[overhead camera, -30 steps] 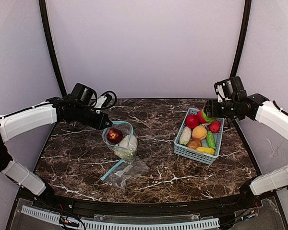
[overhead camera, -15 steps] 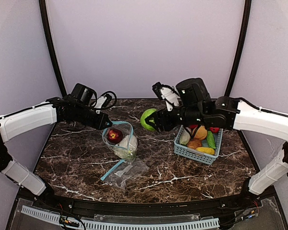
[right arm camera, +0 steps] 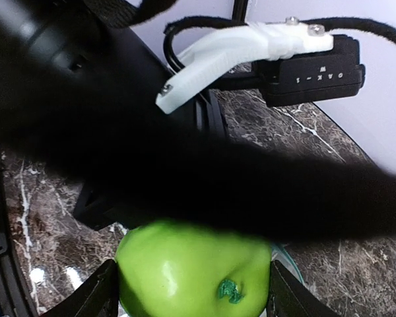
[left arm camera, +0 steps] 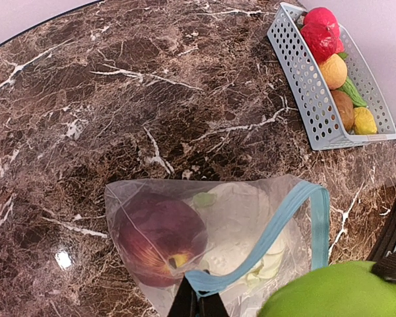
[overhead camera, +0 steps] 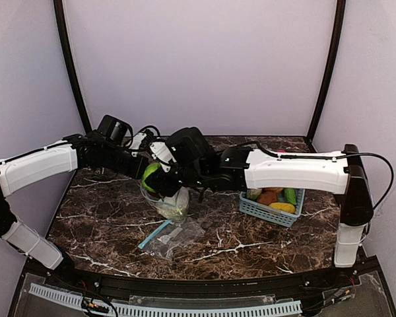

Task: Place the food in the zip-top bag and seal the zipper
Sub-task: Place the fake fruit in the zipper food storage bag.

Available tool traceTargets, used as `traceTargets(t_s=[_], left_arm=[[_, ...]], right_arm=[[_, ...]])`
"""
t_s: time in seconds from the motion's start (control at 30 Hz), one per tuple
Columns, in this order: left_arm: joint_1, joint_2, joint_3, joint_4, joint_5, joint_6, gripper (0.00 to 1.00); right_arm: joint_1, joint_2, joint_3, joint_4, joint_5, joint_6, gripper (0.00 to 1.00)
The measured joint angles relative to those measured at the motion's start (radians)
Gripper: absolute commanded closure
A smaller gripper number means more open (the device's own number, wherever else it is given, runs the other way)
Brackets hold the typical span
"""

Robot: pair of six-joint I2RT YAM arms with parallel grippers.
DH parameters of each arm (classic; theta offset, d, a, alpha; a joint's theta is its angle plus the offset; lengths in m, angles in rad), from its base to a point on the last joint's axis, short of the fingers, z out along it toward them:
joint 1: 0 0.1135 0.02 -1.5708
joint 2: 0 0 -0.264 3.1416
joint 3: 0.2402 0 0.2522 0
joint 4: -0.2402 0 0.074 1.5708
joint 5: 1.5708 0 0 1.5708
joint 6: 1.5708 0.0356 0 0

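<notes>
The right hand is gripping a green apple between its two fingers, the jaws standing wide around it, and is holding it just above the mouth of the bag; whether the apple is touching the rim cannot be told

The left hand, closed tight, is pinching the bag's blue zipper strip and is holding the mouth up and open above the tabletop

Inside the bag a red apple is lying against one side, and a white cauliflower is resting right beside it, the two touching

A crumpled sheet of clear plastic with a blue edge is lying flat just in front of the bag, toward the arm bases

The basket is sitting well apart from the bag, on its right in the top view, and is carrying the rest of the food: red pieces, an orange one, a green one and a yellow one, all packed close together

The right arm is reaching across from the basket side, partly hiding the bag from above
</notes>
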Motion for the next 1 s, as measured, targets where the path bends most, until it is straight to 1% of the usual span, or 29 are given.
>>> traceTargets(t_s=[0.17, 0.4, 0.63, 1.0], left_arm=[[0.003, -0.002, 0.0, 0.0, -0.002, 0.0, 0.99], [0.004, -0.002, 0.0, 0.0, -0.002, 0.0, 0.99], [0.005, -0.002, -0.003, -0.001, -0.006, 0.0, 0.99], [0.007, -0.002, -0.011, -0.008, -0.024, 0.0, 0.99]], right_arm=[[0.005, 0.091, 0.072, -0.06, 0.097, -0.008, 0.5], [0.005, 0.138, 0.109, -0.115, 0.166, -0.006, 0.5], [-0.006, 0.182, 0.147, -0.128, 0.181, 0.023, 0.5], [-0.039, 0.215, 0.152, -0.127, 0.172, 0.087, 0.49]])
